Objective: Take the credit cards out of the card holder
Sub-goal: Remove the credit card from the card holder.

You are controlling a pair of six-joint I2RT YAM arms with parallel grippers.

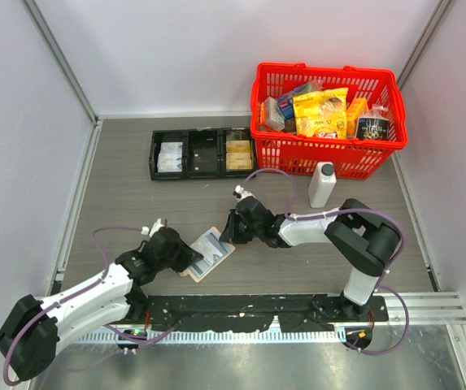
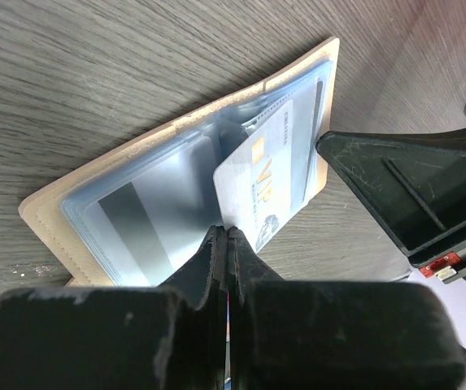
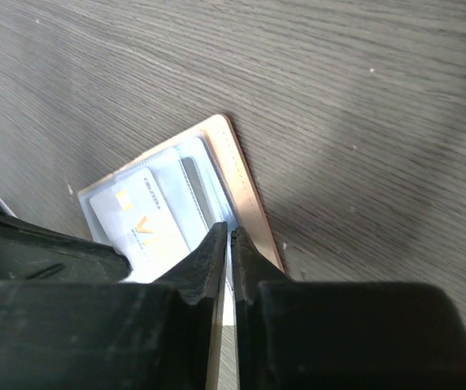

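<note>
Holder (image 1: 211,253) lies open on table (image 1: 119,162), near the front edge. L gripper (image 2: 227,236) pinches a corner of the white VIP card (image 2: 269,175) — it's askew, partway out. R gripper (image 3: 226,237) fingers nearly together at holder's edge — grip unclear.

Both arms reach low, wrists pitched down. The left black two-finger gripper (image 2: 227,237) has its jaws pressed fully together. The right black two-finger gripper (image 3: 230,236), facing it, shows only a sliver of gap.

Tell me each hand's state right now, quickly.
Left hand: closed, pinching the corner of the white credit card.
Right hand: slightly open, at the card holder's edge.
</note>
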